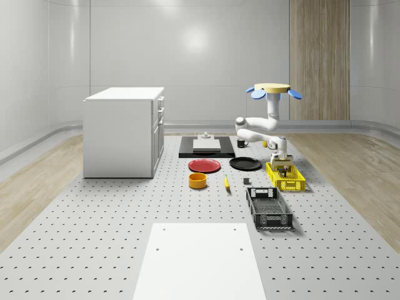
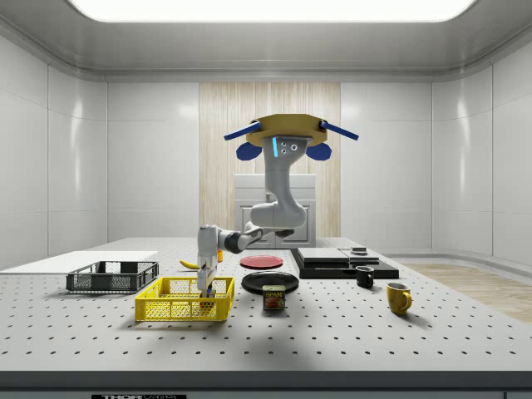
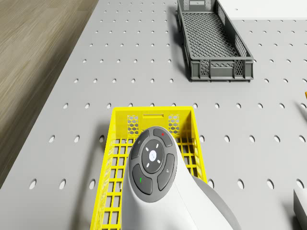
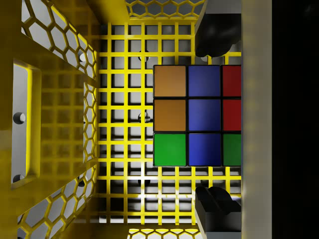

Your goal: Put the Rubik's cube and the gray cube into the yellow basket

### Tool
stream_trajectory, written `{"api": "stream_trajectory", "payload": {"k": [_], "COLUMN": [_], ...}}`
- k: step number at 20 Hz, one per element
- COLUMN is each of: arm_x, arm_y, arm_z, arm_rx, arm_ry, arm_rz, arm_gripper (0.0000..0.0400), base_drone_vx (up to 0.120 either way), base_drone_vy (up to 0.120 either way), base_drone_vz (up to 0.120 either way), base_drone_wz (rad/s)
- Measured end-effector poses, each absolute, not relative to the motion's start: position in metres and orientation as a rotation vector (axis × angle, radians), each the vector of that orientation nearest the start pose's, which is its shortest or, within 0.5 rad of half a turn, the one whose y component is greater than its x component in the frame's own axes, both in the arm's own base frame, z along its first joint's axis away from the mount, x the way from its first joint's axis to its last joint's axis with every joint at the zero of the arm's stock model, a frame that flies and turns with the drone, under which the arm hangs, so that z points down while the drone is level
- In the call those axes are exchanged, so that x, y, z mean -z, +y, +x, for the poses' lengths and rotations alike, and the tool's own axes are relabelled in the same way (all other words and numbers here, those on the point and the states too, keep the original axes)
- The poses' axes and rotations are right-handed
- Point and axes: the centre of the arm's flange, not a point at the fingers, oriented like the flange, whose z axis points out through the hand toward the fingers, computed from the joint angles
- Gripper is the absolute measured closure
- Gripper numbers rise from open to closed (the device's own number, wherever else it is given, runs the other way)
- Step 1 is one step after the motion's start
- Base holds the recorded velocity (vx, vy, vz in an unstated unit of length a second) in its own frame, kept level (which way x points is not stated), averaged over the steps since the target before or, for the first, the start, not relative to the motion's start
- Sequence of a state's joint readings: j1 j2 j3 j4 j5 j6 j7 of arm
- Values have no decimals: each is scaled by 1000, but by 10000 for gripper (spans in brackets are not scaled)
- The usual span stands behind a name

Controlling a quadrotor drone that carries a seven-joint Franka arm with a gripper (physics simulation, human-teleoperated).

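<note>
The Rubik's cube lies on the floor of the yellow basket, its top showing orange, blue, red and green squares. My gripper is down inside the basket and open, one dark finger on each side of the cube, with a strip of mesh visible between cube and finger. A tall grey face hides the cube's far edge; what it is I cannot tell. A small grey block sits on the table between the banana and the basket. The drone hovers above the table by the basket, arm bent down, gripper below the rim.
A black mesh crate stands just in front of the basket. Black plate, red plate, orange bowl, banana and a can lie nearby. A white cabinet stands at the whole-scene view's left.
</note>
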State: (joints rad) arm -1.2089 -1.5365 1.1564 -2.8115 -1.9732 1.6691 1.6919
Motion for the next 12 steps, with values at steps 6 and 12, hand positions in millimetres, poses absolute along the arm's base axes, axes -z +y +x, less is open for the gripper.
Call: {"api": "stream_trajectory", "payload": {"k": [6, 12], "arm_x": [-533, -524], "arm_y": [0, 0], "arm_z": [307, 307], "arm_rx": [-786, -786], "arm_ry": [-2, -2], "arm_rz": [1, 1], "arm_gripper": [2, 1], "base_drone_vx": [0, 0], "base_drone_vy": [0, -73], "base_drone_vz": [87, 120], "base_drone_wz": [0, 0]}}
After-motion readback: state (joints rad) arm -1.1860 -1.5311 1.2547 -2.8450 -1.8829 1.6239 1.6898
